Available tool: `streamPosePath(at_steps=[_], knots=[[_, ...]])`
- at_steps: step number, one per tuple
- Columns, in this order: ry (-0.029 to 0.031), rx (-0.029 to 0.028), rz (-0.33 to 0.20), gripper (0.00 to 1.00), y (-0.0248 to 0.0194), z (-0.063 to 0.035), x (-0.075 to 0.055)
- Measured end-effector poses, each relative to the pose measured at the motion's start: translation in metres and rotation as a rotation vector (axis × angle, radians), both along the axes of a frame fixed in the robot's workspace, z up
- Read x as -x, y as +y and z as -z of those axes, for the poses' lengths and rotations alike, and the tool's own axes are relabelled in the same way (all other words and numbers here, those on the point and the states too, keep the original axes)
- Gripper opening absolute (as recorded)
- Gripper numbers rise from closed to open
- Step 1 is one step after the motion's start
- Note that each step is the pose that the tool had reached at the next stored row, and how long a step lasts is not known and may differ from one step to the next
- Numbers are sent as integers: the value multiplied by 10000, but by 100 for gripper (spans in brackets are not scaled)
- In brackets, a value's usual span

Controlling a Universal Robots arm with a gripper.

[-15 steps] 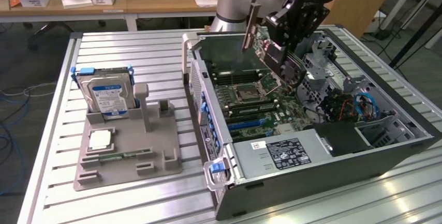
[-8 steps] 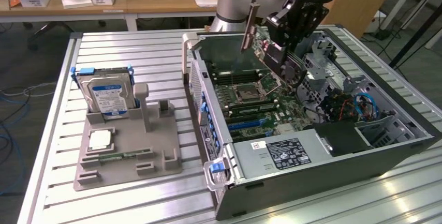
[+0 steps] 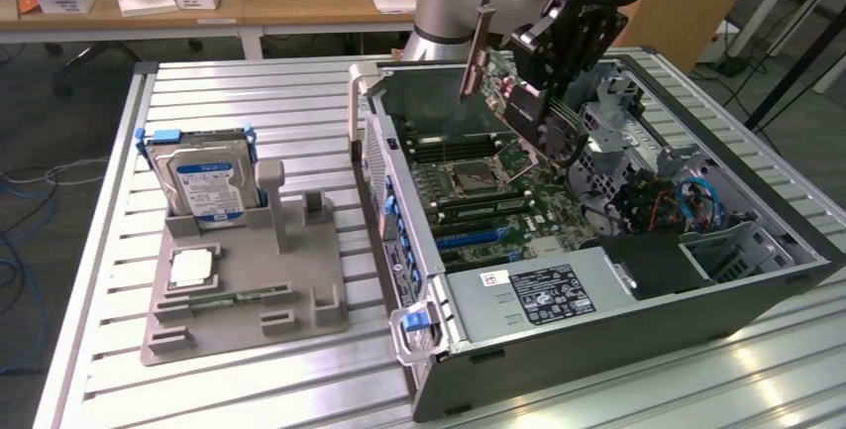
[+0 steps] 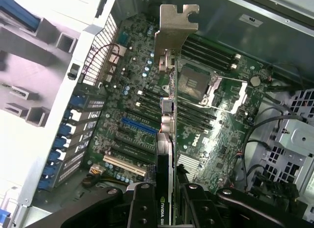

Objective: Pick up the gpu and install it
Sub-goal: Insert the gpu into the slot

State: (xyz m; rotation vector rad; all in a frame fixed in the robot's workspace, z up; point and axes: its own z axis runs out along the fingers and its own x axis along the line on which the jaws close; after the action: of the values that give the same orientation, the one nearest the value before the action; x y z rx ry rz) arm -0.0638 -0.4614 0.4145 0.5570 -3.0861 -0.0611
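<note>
The gripper [image 4: 168, 201] was partly closed, clamped on the gpu [image 4: 169, 105]. It hung above the motherboard [image 4: 132, 105] in the open case [image 3: 635, 340].

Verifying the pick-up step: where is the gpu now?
The gpu hangs in the gripper above the open computer case, over its motherboard, on the exterior view's right.

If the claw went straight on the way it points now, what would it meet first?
Likely the motherboard in the open case; the gpu held in the claw would touch first, near the expansion slots. Depth is unclear.
</note>
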Motion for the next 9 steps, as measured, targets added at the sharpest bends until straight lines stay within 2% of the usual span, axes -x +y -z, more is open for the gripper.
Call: streamPosePath(at_steps=[9], knots=[[0, 0, -318, 26, 0, 0, 0]])
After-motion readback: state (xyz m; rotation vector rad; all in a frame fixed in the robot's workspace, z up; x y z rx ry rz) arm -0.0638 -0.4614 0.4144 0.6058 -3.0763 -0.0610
